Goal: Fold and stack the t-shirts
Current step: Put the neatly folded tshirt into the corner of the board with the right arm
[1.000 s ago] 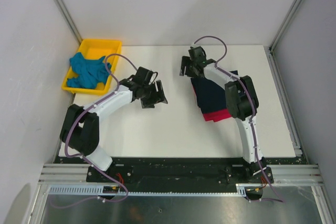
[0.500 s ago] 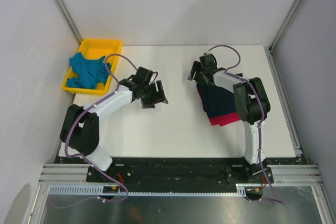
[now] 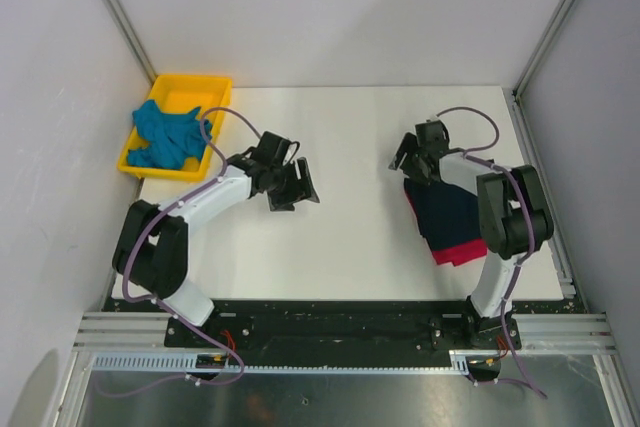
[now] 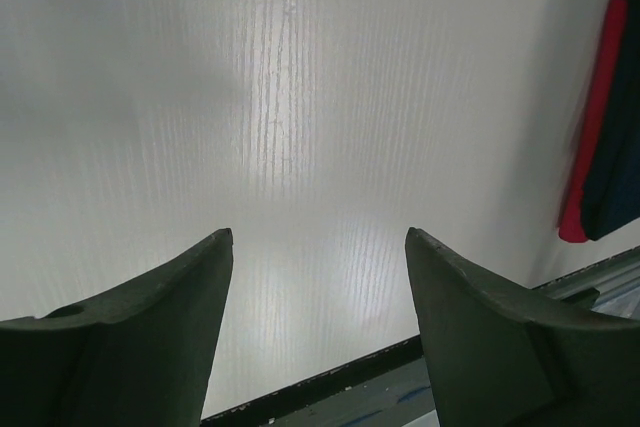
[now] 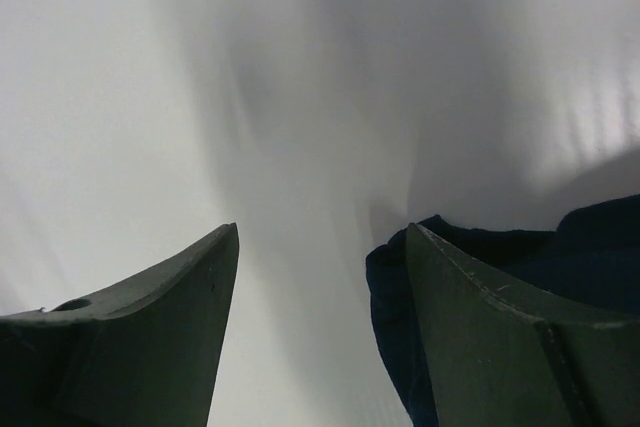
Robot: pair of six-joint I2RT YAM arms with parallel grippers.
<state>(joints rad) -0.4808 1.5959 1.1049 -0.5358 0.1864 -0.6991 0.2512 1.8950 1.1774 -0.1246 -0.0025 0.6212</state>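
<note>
A tray sits at the table's far left corner, a crumpled t-shirt in it. At the right, the upper t-shirt lies on the lower t-shirt (which pokes out at the near edge), with the right gripper at the stack's far left corner.

The table shows a smooth white face, finely streaked, with a soft sheen, and the navy t-shirt and crimson-pink t-shirt on it read as soft matt cloth. The teal t-shirt is the same dull crumpled fabric against the glossy yellow plastic tray. The left gripper and right gripper look matt dark plastic; the frame rail is bare metal.
</note>
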